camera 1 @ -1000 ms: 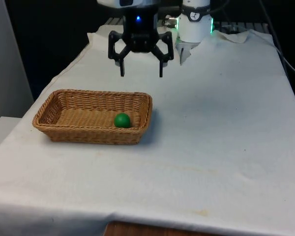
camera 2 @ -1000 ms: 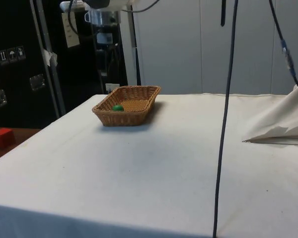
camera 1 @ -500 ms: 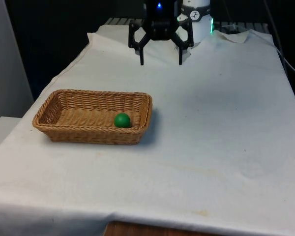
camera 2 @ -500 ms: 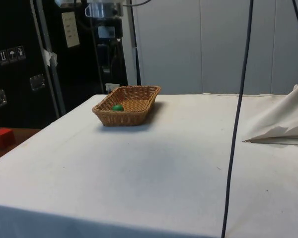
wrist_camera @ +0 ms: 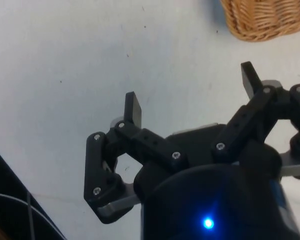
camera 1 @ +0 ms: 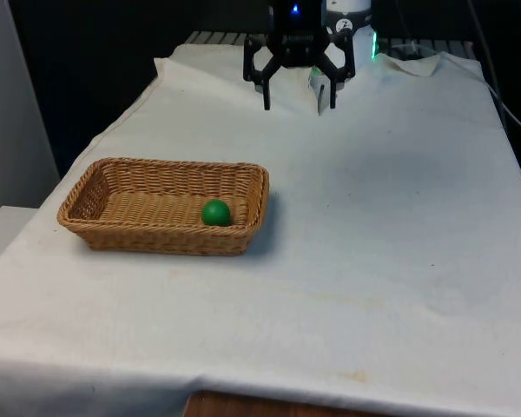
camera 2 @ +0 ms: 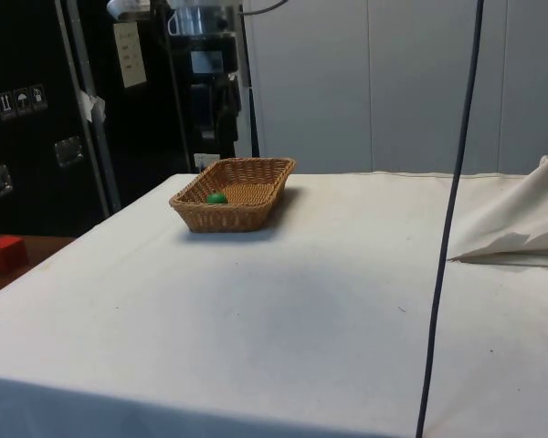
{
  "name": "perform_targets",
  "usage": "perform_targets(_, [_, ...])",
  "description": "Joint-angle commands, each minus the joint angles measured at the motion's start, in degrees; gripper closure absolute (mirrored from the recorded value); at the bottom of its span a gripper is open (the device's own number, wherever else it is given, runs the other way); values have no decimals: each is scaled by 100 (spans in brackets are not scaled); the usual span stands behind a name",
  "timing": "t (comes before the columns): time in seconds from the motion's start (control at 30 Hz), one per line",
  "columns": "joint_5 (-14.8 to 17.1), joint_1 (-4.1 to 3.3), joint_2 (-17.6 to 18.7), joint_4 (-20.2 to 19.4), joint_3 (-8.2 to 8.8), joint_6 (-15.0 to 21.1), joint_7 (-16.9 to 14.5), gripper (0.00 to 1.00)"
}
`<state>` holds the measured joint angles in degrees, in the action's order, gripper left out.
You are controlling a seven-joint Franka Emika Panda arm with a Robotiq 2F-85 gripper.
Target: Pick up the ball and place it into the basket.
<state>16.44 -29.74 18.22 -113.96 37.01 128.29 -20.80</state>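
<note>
The basket [camera 1: 162, 205] is sitting on the table [camera 1: 399, 226], toward the front view's left. The ball [camera 1: 215, 212] is lying inside the basket, near the end that is on the front view's right. The gripper [camera 1: 300, 106] is hanging in the air over the far end of the table, well apart from the basket, behind it and toward the front view's right. Its fingers [wrist_camera: 133, 108] are standing wide apart with nothing between them.

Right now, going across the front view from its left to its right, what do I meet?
Basket with the green ball lying inside near its right end → the open hand, raised above the white cloth at the table's far end.
</note>
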Motion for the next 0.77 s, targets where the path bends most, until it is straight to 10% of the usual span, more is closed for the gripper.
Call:
perform_targets(0.0, [-57,-46,-52,-80,23,46,109,0])
perform_targets(0.73, [0,0,-172,-350,-69,11,670,0])
